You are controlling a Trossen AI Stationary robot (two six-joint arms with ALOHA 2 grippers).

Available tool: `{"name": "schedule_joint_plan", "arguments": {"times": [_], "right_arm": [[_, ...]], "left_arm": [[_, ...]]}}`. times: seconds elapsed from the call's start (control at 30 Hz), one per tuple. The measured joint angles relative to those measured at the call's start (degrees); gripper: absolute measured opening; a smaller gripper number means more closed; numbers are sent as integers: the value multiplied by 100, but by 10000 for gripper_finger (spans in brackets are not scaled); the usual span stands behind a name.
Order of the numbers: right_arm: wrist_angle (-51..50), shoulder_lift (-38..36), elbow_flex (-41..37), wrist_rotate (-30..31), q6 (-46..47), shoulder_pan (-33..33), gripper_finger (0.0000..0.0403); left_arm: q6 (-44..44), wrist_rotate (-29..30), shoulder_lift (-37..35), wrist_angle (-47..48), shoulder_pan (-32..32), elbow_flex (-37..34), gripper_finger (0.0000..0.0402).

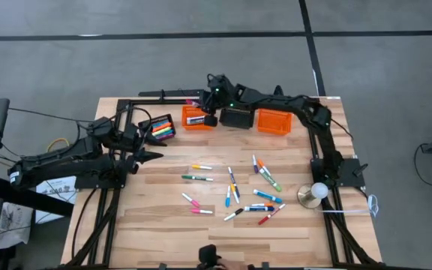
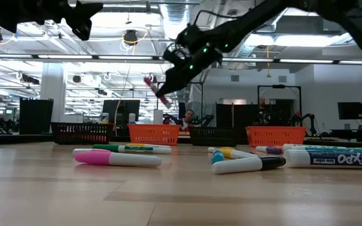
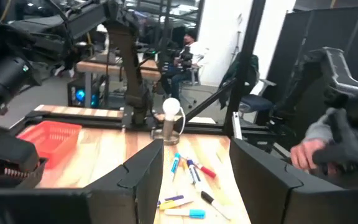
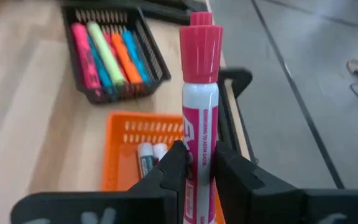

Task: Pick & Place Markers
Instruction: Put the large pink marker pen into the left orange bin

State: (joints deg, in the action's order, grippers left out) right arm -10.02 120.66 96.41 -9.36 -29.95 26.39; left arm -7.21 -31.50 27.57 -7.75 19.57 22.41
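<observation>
Several markers [image 1: 235, 191] lie scattered flat on the middle of the wooden table. My right gripper [image 1: 207, 112] reaches over the far-left orange basket [image 1: 199, 118] and is shut on a pink-capped white marker [image 4: 200, 93]. That basket holds two markers [image 4: 149, 155]. A black basket [image 1: 160, 129] to its left holds several coloured markers [image 4: 107, 53]. My left gripper [image 1: 151, 155] hovers open near the table's left side, above the table, touching nothing. In its wrist view the markers [image 3: 188, 177] show beyond its open fingers [image 3: 148, 171]. My right gripper [image 4: 197, 155] pinches the pink marker's white barrel [image 4: 199, 140] between its two fingers [image 4: 173, 165]. The pink cap [image 4: 201, 50] sticks out past the fingertips. The marker [image 2: 154, 90] is lifted clear and tilted in the air above the orange basket [image 2: 154, 134].
Along the far edge stand a second black basket [image 1: 237, 118] and a second orange basket [image 1: 273, 121]. A light bulb on a round base [image 1: 315, 193] stands near the right edge. A person's hand [image 3: 312, 152] shows beyond the table.
</observation>
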Motion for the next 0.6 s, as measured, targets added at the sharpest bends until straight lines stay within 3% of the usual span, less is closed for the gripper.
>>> {"name": "schedule_joint_plan", "arguments": {"times": [0.2,0.4,0.6], "right_arm": [[-290,722,843,93,-53,-4,54],[-1715,1334,1823,200,-51,-10,59],[-2138,1479,2117,200,-49,-52,60]], "left_arm": [[-63,167,6,-32,0,0,184],[-82,168,33,-32,0,0,184],[-78,169,59,-39,-2,0,184]]}}
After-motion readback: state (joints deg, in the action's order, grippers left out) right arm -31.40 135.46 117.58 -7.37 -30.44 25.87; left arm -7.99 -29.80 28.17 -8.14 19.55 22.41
